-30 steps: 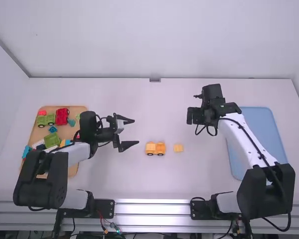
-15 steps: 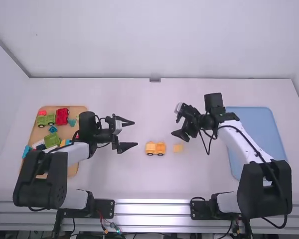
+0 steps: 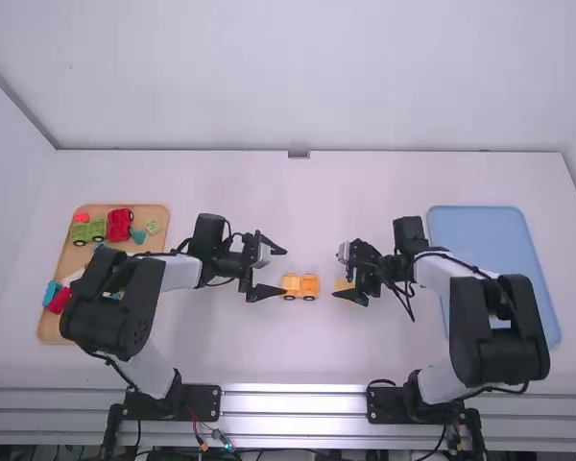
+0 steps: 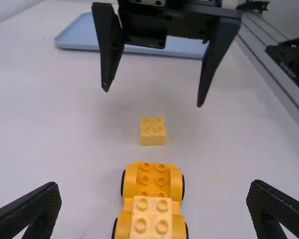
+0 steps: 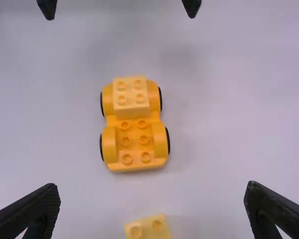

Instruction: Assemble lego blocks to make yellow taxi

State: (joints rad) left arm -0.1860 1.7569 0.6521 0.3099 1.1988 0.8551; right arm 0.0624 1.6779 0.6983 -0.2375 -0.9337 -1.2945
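My left gripper (image 3: 271,270) is open just left of the orange wheeled base (image 3: 300,286) in the high view. My right gripper (image 3: 340,274) stands open over the small yellow block (image 3: 342,284). In the left wrist view my left gripper (image 4: 154,209) has its fingers wide on either side of the wheeled base (image 4: 145,185), which carries a light yellow block (image 4: 152,219) on one end; the loose block (image 4: 153,131) lies beyond. From the right wrist, my right gripper (image 5: 152,209) is spread around the loose block (image 5: 148,228), with the wheeled base (image 5: 134,142) farther off.
A wooden tray (image 3: 53,329) at the left holds several coloured blocks and toy vehicles, including a green one (image 3: 88,231) and a red one (image 3: 119,225). The left arm covers part of it. A blue tray (image 3: 475,226) lies at the right beside the right arm.
My right gripper has swung round and come down and toward the camera to the loose yellow block. My left gripper has moved right, closer to the wheeled base. The blocks have stayed put.
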